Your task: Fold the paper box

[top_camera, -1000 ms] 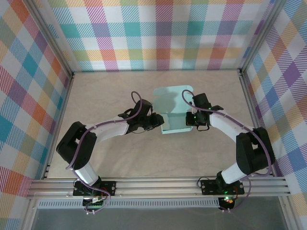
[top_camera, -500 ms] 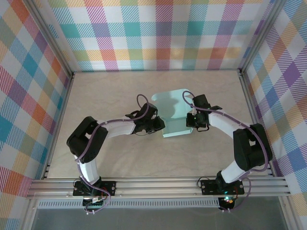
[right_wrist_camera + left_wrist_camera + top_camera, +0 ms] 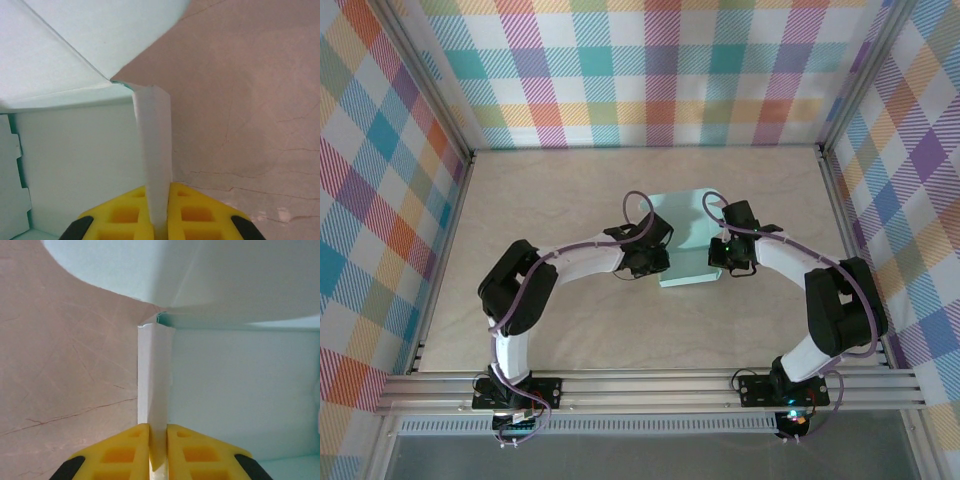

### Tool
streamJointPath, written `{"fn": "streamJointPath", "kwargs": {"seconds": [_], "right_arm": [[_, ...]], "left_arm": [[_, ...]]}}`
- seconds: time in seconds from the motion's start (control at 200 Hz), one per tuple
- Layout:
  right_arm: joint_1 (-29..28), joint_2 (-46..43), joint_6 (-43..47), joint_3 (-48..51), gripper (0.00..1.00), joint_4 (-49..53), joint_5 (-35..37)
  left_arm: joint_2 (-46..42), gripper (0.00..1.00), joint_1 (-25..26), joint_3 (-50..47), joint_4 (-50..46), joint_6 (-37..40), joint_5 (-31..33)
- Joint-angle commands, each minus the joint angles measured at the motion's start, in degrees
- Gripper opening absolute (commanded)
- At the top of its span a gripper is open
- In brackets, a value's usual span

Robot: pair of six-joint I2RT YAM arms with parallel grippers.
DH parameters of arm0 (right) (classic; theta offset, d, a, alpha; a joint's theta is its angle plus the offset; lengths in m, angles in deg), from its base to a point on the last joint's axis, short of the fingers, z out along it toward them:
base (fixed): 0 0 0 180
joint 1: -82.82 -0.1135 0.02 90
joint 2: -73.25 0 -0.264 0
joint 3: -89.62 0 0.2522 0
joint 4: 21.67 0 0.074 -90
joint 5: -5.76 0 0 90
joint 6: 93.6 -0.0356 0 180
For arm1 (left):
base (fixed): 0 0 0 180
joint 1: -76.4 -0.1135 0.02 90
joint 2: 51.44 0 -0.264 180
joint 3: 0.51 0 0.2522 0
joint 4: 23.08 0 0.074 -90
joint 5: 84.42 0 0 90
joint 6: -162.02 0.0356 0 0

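1. The paper box (image 3: 688, 238) lies half-formed in the middle of the table (image 3: 550, 200), between the two arms.
2. The left gripper (image 3: 158, 442) has its yellow fingers (image 3: 125, 452) pressed onto the box's upright left side wall (image 3: 154, 370), pinching it.
3. The right gripper (image 3: 160, 207) pinches the upright right side wall (image 3: 154, 140) likewise.
4. A rounded flap (image 3: 225, 275) leans over the box's far end.

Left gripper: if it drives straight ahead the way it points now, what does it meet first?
Probably the paper box corner: the left gripper pinches the upright side wall, and the big flap folds over just beyond. Depth unclear.
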Motion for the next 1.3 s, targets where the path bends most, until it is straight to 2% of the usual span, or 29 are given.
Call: {"fn": "streamJointPath", "kwargs": {"seconds": [0.0, 0.235, 0.515, 0.7, 0.875, 0.94, 1.085, 1.11, 1.155, 1.195, 1.295], "right_arm": [[-1.1, -1.8, -2.8, -0.5, 0.00, -5.4, -9.2], [-1.1, -2.1, -2.6, -0.2, 0.00, -5.3, -8.9], [-1.4, -2.0, -1.9, -0.2, 0.00, -4.9, -8.9], [-3.6, -2.0, -0.8, -0.5, 0.00, -3.8, -3.9], [-6.7, -1.8, -0.1, -0.8, 0.00, -2.5, 1.9], [-7.5, -1.6, -0.3, -0.7, 0.00, -2.5, 2.5], [-8.0, -1.3, -1.1, -0.1, 0.00, -3.3, 2.5], [-8.0, -1.3, -1.1, -0.1, 0.00, -3.2, 2.6], [-8.0, -1.3, -1.0, -0.1, 0.00, -3.2, 2.9], [-8.0, -1.3, -0.7, -0.1, 0.00, -3.1, 3.1], [-8.0, -1.3, -0.4, -0.2, 0.00, -2.9, 3.6]], "left_arm": [[3.4, 0.18, 2.9, 1.5, -7.2, 0.7, 1.4], [4.3, 0.18, 3.4, 2.9, -8.5, 0.1, 2.3], [4.5, 0.13, 3.6, 4.7, -11.1, 0.2, 3.8], [5.7, 0.11, 4.0, 7.3, -14.0, 0.2, 5.4], [7.7, 0.05, 4.2, 9.5, -16.8, -0.4, 6.7], [8.3, 0.00, 4.3, 10.4, -18.2, -0.6, 7.6], [8.5, 0.00, 4.5, 11.0, -18.8, -1.1, 8.3], [8.3, 0.03, 4.5, 10.8, -18.6, -1.2, 8.4], [7.8, 0.18, 4.5, 10.7, -18.5, -1.3, 8.9], [7.3, 0.27, 4.5, 10.5, -18.5, -1.2, 9.3], [5.7, 0.32, 4.5, 10.2, -18.6, -0.9, 10.6]]}}
